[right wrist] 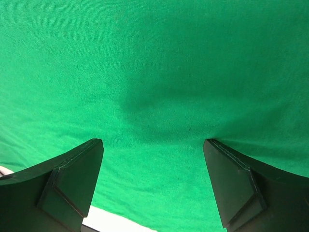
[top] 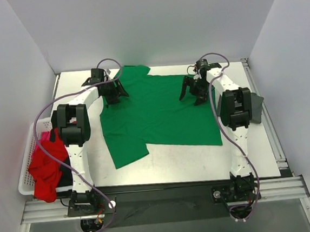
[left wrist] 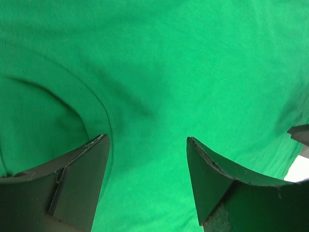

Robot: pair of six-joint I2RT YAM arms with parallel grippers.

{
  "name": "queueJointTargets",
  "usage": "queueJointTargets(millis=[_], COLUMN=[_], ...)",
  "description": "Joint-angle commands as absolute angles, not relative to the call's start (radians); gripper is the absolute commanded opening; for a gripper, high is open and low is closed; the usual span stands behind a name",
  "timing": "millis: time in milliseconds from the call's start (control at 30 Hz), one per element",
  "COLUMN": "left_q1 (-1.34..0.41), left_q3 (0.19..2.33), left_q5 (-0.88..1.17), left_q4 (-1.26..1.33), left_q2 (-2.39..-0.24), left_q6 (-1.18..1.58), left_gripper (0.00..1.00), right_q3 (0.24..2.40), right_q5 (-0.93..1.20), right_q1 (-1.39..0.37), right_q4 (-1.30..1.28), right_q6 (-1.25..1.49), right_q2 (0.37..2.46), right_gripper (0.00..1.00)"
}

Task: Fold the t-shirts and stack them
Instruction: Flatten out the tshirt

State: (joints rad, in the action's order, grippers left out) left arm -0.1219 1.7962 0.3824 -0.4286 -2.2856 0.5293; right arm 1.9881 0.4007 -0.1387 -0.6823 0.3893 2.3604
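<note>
Hovering over the far side of the green t-shirt (top: 160, 115), which is lying spread flat on the table (top: 202, 160), the left gripper (top: 115, 96) and right gripper (top: 193, 96) are both standing wide open, holding nothing. Folding is apparently just starting. Next, each gripper is likely needing to drop and pinch the shirt's far edge. The red t-shirt (top: 46, 171) is waiting in the basket (top: 26, 184).

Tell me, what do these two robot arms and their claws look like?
Both the left arm and right arm are slim white tubes joined by chunky black motor housings. A looping grey-purple cable runs along each. The left gripper and right gripper each have two black, wedge-shaped plastic fingers.
</note>
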Motion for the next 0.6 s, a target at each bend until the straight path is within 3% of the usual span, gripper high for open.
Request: queueJointTargets(millis=[0,567], left_q1=[-0.14,-0.207], left_q3=[1.78,1.327], left_q5=[0.361,0.216], left_q4=[-0.419,-0.42], left_q2=[-2.122,-1.829], left_q6=[0.491,0.477], left_gripper=[0.75,0.75], right_q3=[2.013,1.577], right_q5=[0.428,0.382], right_q1=[-0.137,-0.206], right_q4=[-0.735,-0.677], right_q6=[0.367,0.311], right_q2=[2.283,2.014], right_gripper=[0.88,0.88])
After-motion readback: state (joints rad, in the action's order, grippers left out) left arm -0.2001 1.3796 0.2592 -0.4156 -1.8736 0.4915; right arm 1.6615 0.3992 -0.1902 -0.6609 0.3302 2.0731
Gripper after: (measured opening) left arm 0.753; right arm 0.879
